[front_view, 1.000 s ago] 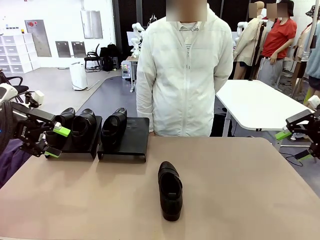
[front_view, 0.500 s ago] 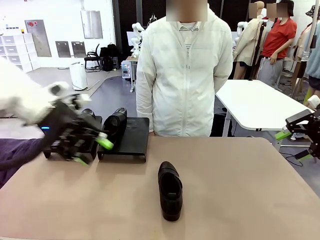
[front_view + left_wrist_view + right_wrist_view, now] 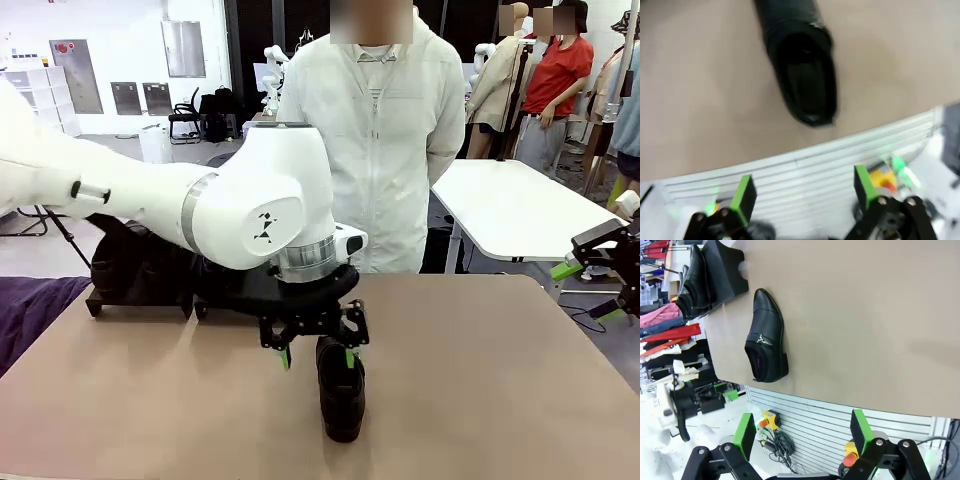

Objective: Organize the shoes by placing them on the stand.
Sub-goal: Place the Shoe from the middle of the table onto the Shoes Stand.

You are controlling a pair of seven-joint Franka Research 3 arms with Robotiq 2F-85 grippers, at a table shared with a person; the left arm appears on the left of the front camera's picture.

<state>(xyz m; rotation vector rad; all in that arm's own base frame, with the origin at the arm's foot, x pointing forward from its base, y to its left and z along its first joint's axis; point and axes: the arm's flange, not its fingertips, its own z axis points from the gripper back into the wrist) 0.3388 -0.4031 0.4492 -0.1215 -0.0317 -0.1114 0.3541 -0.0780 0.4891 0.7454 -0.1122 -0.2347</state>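
Front view shows the left end effector (image 3: 315, 350), jaws spread and holding nothing, now over the heel of the lone shoe (image 3: 341, 392) at lower centre of the worktop (image 3: 480, 380), having swung across from the stand (image 3: 245, 297) at middle left within the last second. That suggests a pickup comes next. At the right edge, the right end effector (image 3: 580, 265) waits open and empty.

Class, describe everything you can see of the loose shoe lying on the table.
The loose shoe is a glossy black leather slip-on with a rounded toe, a low heel and a small metal trim across the vamp. It lies upright on its sole on the tan table, apart from the stand. The left gripper hangs open above its heel end; whether it touches is unclear.
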